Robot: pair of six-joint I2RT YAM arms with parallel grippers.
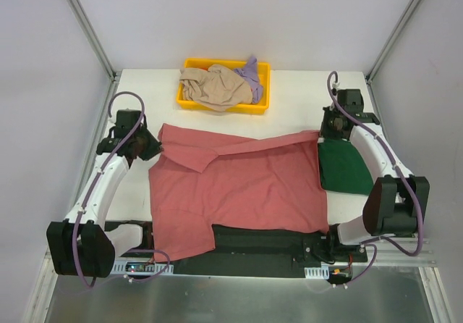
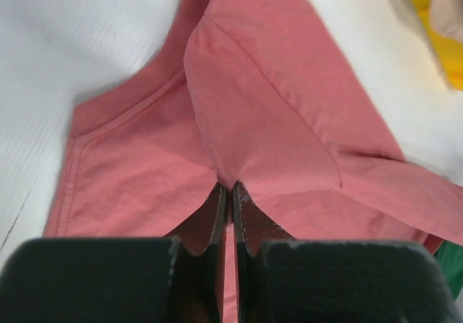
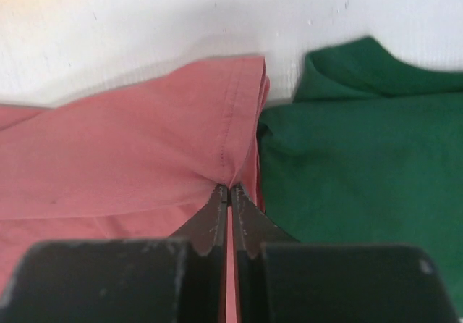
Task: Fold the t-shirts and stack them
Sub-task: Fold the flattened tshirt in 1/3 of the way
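Pinching the rose-red t-shirt (image 1: pixel 239 185) at its far edge, 2 claws clamped on cloth.
The left claw (image 2: pixel 229 187) grips far-left, the right claw (image 3: pixel 229 187) far-right; the shirt spreads nearward from both, the dark green t-shirt (image 1: pixel 343 167) just beside its right edge.

spread shirt (image 1: pixel 239 193): centre | folded shirt (image 1: pixel 343 167): just right | tray (image 1: pixel 257 108), crumpled shirts (image 1: pixel 217 87) inside: behind

The white table (image 1: pixel 289 124) carries a rose-red t-shirt (image 1: pixel 246 185) spread wide across its middle. A folded dark green t-shirt (image 1: pixel 343 167) lies against that shirt's right edge, and a yellow tray (image 1: pixel 257 108) sits just beyond its far edge.
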